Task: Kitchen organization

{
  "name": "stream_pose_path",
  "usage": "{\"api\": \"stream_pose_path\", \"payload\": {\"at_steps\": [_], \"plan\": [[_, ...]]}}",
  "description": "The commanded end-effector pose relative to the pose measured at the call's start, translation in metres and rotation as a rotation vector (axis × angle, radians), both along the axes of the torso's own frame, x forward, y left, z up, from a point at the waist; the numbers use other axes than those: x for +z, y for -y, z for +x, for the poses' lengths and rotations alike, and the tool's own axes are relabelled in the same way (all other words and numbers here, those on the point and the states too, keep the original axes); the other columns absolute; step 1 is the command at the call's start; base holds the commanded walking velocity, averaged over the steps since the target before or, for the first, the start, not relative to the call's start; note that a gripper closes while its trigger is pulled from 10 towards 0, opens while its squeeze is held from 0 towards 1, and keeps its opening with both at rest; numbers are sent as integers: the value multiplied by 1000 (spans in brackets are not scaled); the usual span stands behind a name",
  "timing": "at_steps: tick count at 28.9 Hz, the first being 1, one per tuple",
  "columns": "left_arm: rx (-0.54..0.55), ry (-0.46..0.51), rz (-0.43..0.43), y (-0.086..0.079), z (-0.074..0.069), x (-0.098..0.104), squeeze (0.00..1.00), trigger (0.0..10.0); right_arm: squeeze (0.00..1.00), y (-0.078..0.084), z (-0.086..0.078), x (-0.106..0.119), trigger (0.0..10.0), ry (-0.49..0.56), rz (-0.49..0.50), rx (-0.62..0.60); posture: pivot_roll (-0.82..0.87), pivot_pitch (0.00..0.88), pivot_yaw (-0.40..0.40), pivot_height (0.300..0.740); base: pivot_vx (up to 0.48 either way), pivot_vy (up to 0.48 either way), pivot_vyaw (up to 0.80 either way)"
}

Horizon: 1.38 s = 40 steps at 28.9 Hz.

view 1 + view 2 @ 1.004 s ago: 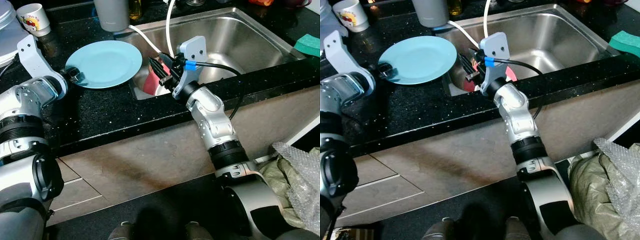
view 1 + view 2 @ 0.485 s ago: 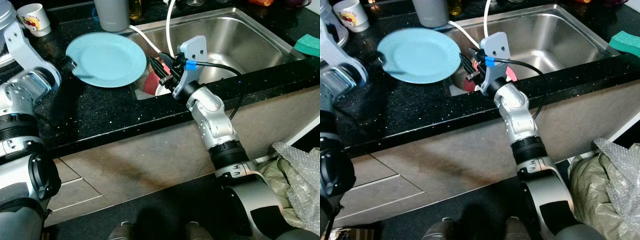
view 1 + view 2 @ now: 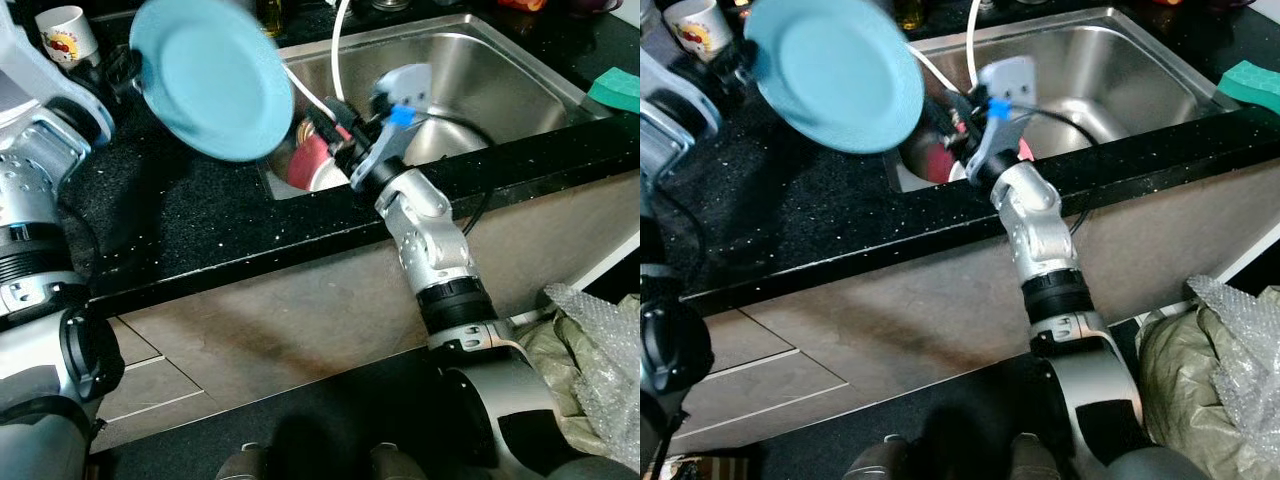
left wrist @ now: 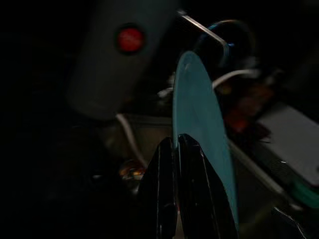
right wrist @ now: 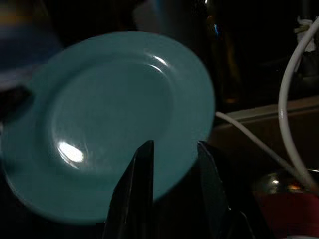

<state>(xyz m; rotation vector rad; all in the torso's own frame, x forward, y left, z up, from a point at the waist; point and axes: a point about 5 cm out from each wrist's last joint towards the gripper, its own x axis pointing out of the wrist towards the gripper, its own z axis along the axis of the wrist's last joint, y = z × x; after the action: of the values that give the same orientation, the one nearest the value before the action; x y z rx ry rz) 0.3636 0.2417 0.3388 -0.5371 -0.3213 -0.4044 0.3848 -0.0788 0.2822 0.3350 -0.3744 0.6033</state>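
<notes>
Light blue plate (image 3: 213, 78): held off the black countertop (image 3: 200, 215) in my left gripper (image 4: 175, 149), fingers pinched on its rim, the plate tilted steeply with its face toward me and hanging over the counter just beside the sink's left edge. Right gripper (image 5: 172, 164): over the sink's near left corner, fingers parted with a gap between them, gripping nothing, pointed at the plate. Red item (image 3: 308, 160): in the sink's left corner, just below my right gripper; kind not discernible. White hose (image 3: 338, 40): running down into the sink. White printed mug (image 3: 68, 35): on the counter, far left. Green sponge (image 3: 616, 90): on the counter right of the sink.
</notes>
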Motion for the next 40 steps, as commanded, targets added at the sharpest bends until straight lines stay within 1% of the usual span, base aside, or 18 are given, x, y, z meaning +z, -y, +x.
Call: {"api": "stream_pose_path", "payload": {"at_steps": [1,2,3,4,5,6,9,12,13,15,16,22,25,27,29,31,32,40], "plan": [[-23,9,5,2,-3,-2,0,0,0,-1,-1,5,10000,-24,73,39,46,182,48,740,0,0,0],[-33,21,-18,4,-4,-3,0,0,514,2,-1,8,10000,-52,152,63,45,183,50,740,0,0,0],[-33,22,-39,4,-4,-3,0,0,1000,4,0,10,10000,-63,188,71,45,183,50,740,0,0,0],[-33,22,-39,4,-4,-3,0,0,1000,4,0,10,10000,-63,188,71,45,183,50,740,0,0,0],[-41,22,-66,4,-4,-4,0,0,1000,7,0,12,10000,-89,254,95,44,183,52,740,0,0,0],[-41,22,-66,4,-4,-4,0,0,1000,7,0,12,10000,-89,254,95,44,183,52,740,0,0,0],[-56,30,-76,4,-5,-4,0,0,1000,8,0,13,10000,-132,323,135,43,183,55,740,0,0,0],[-70,38,-101,5,-7,-4,0,0,1000,8,0,12,10000,-178,355,156,45,183,55,740,0,0,0],[-75,42,-110,5,-8,-3,0,0,447,8,0,11,10000,-188,348,154,45,183,55,740,0,0,0],[-78,45,-115,5,-8,-3,0,0,447,8,0,11,10000,-193,342,153,45,183,55,740,0,0,0],[-82,46,-123,5,-9,-3,0,0,0,8,0,11,10000,-197,340,150,46,183,54,740,0,0,0],[-126,51,-157,7,-10,0,0,0,0,8,0,10,10000,-220,353,152,48,183,52,740,0,0,0],[-166,43,-157,10,-12,0,0,0,0,5,-1,10,10000,-241,386,183,48,182,51,740,0,0,0],[-175,18,-111,13,-13,-4,0,0,0,4,-2,12,10000,-251,408,210,48,182,51,740,0,0,0],[-172,-2,-93,15,-12,-8,0,0,0,3,-5,17,10000,-248,442,246,48,182,51,740,0,0,0],[-171,-5,-90,15,-12,-9,0,0,0,3,-5,17,10000,-247,445,250,48,182,51,740,0,0,0],[-171,-3,-93,16,-12,-9,0,0,0,4,-5,17,0,-247,450,255,44,173,49,740,0,0,0],[-165,-6,-96,16,-13,-9,0,0,0,6,-6,18,0,-248,463,259,44,170,49,740,0,0,0]]}}
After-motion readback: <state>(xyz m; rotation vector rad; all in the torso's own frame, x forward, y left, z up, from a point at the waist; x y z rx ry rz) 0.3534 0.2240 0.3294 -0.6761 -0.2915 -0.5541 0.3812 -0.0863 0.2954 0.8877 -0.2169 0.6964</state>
